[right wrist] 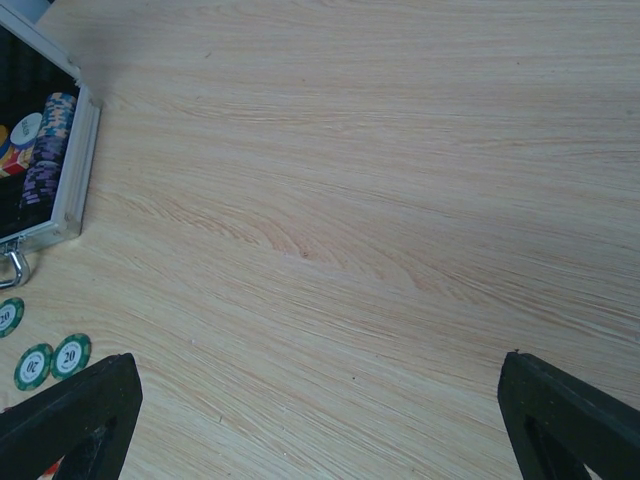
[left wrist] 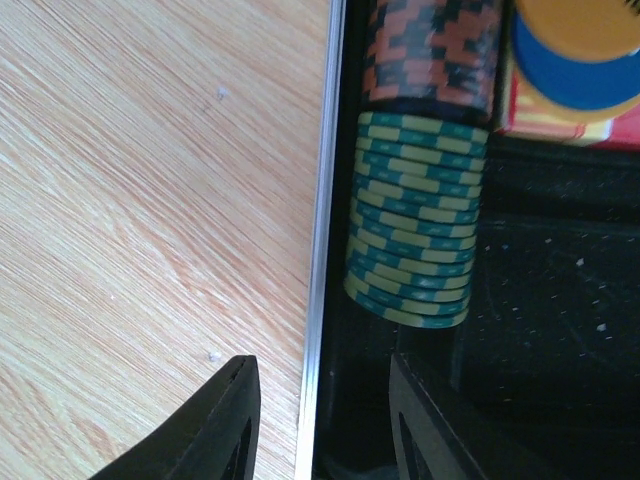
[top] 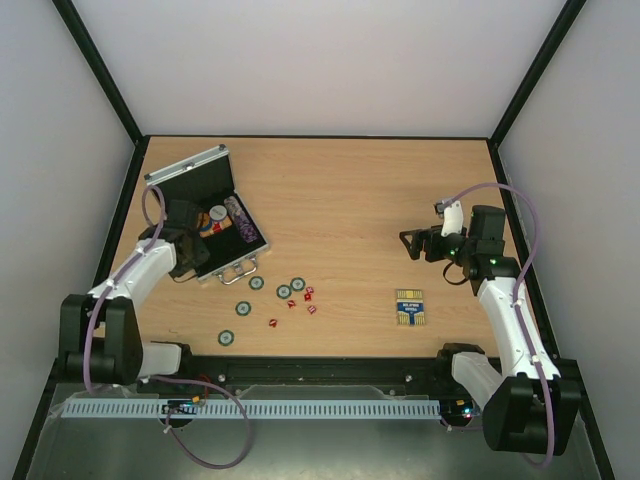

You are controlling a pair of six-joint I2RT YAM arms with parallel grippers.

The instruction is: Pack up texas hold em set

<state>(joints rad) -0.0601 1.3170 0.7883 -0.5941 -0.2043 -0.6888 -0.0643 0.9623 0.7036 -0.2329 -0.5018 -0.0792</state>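
Straddling the side wall of the open case with the left hand, half open and gripping nothing, seemingly for steadying it beside the stacked green chips, while holding the right hand wide open and empty over the tabletop, loose chips, dice and card box waiting outside the case.

The top camera looks steeply down from the near edge over the whole light wooden surface. The left wrist camera hugs the open silver aluminium case; the right wrist camera, farther off, shares its corner.
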